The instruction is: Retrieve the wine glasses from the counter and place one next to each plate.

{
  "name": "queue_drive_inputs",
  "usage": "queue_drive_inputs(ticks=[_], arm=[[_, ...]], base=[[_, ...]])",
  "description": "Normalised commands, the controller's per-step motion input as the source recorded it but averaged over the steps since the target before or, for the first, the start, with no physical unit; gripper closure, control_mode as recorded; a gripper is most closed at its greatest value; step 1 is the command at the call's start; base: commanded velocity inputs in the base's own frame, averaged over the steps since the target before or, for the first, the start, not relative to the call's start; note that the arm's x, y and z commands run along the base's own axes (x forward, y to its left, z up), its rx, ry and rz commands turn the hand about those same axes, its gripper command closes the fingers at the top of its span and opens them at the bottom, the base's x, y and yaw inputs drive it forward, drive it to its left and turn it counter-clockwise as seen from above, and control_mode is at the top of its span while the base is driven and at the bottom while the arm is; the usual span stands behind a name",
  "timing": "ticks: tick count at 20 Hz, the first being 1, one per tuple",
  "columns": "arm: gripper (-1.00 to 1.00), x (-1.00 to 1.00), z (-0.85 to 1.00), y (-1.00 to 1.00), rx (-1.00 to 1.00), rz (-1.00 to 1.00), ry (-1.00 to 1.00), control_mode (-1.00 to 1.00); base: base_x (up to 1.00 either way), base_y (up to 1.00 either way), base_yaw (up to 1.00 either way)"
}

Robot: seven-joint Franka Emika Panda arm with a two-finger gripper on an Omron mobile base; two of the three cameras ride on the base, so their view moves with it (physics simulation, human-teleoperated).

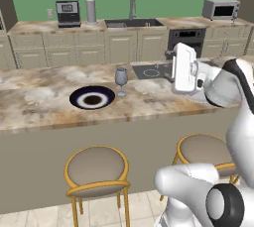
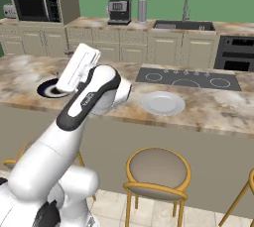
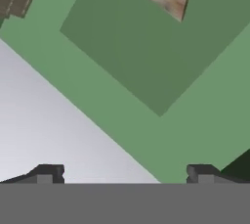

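Glass number one [image 1: 121,80] stands upright on the island top [image 1: 39,114], just beside the black plate [image 1: 92,97] at that plate's two o'clock, so that setting looks finished. The pale plate [image 2: 162,103] sits near the island's front edge with no glass next to it; in my judgement the step in hand is fetching the second glass for it, and I cannot spot that glass anywhere.

The gripper [image 3: 125,173] is spread wide and carries nothing, its fingertips [image 3: 47,173] far apart, and the hand is raised above the island, aimed at green wall rather than at any worktop. To do the fetch well, the hand should swing away high enough to clear the standing glass, approach the next one level, close on the bowl or upper stem and keep it vertical.

Around: the cooktop [image 2: 187,78] lies at twelve o'clock from the pale plate, nearly touching it. Three stools [image 1: 97,171] stand under the island's front edge. On the back counter [image 1: 34,26] are a coffee machine [image 1: 68,13], a steel canister [image 1: 91,10] and a sink [image 1: 133,23].
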Motion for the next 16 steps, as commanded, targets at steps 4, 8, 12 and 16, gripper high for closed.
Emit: queue_drive_inputs(ticks=[4, 8, 12, 16], arm=[[-1.0, -0.96, 0.41, 0.0, 0.0, 0.02, -0.16, -1.0], [-1.0, -1.0, 0.48, 0.0, 0.0, 0.0, -0.2, -1.0], [-1.0, 0.0, 0.0, 0.0, 0.0, 0.0, 0.0, 1.0], [-1.0, 0.0, 0.0, 0.0, 0.0, 0.0, 0.0, 1.0]], base=[[0.0, 0.0, 0.0], [0.0, 0.0, 0.0], [-1.0, 0.36, 0.08], [-1.0, 0.82, 0.07]])
